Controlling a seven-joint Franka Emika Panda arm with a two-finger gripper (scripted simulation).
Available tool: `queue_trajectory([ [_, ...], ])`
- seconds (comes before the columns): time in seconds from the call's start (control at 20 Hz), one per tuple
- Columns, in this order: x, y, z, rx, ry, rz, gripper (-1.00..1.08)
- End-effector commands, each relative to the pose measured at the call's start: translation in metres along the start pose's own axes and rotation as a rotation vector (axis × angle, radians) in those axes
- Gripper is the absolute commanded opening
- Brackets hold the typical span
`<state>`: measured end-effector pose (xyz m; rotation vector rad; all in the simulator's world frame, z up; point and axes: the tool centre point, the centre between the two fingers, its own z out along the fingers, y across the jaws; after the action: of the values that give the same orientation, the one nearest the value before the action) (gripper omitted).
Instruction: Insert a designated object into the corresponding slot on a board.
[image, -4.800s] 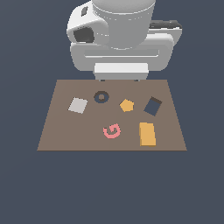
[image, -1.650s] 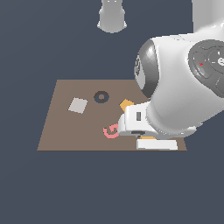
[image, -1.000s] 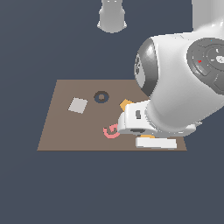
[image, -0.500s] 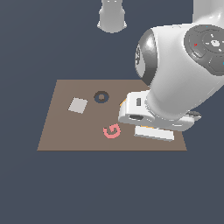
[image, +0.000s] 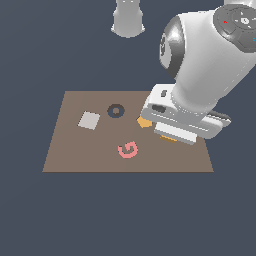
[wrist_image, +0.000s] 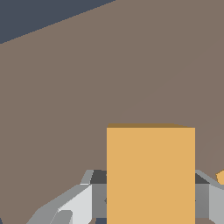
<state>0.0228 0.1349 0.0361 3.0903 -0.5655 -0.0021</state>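
Now the arm sits higher and further toward the upper right of the exterior view than 0.5 s ago, and the orange block (image: 169, 138) has left its resting spot near the board's (image: 75, 150) lower right; only a sliver shows under the white wrist housing. So the block is lifted and the carry toward the slot has begun. The slot itself is hidden behind the arm in the exterior view, so alignment cannot be checked.

In the wrist view the orange block (wrist_image: 151, 175) fills the lower centre of the frame, sitting between the 2 grey fingers (wrist_image: 70, 203), 1 each side. The gripper (wrist_image: 148, 197) looks clamped on the block, though the actual pad contact is hidden behind the block, so that is a judgement from the fit. Bare brown board (wrist_image: 109, 78) lies beyond the block; no dark recess shows there yet.

On the board in the exterior view: grey square (image: 89, 120) at upper left, dark ring (image: 116, 111) beside it, pink G (image: 128, 149) at lower centre, orange pentagon (image: 144, 121) just left of the wrist, partly covered.
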Motion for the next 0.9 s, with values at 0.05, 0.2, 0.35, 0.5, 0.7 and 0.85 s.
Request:
queue_trajectory([
  [0.05, -0.017, -0.002, -0.002, 0.001, 0.001, 0.07, -1.0],
  [0.2, -0.028, -0.004, -0.003, 0.001, 0.0, 0.118, -1.0],
  [0.35, -0.036, -0.006, -0.003, 0.001, 0.0, 0.155, -1.0],
  [0.5, -0.042, -0.008, -0.004, 0.001, 0.0, 0.18, -1.0],
  [0.7, -0.046, -0.01, -0.004, 0.001, 0.0, 0.198, -1.0],
  [0.85, -0.046, -0.01, -0.004, 0.0, -0.001, 0.196, -1.0],
])
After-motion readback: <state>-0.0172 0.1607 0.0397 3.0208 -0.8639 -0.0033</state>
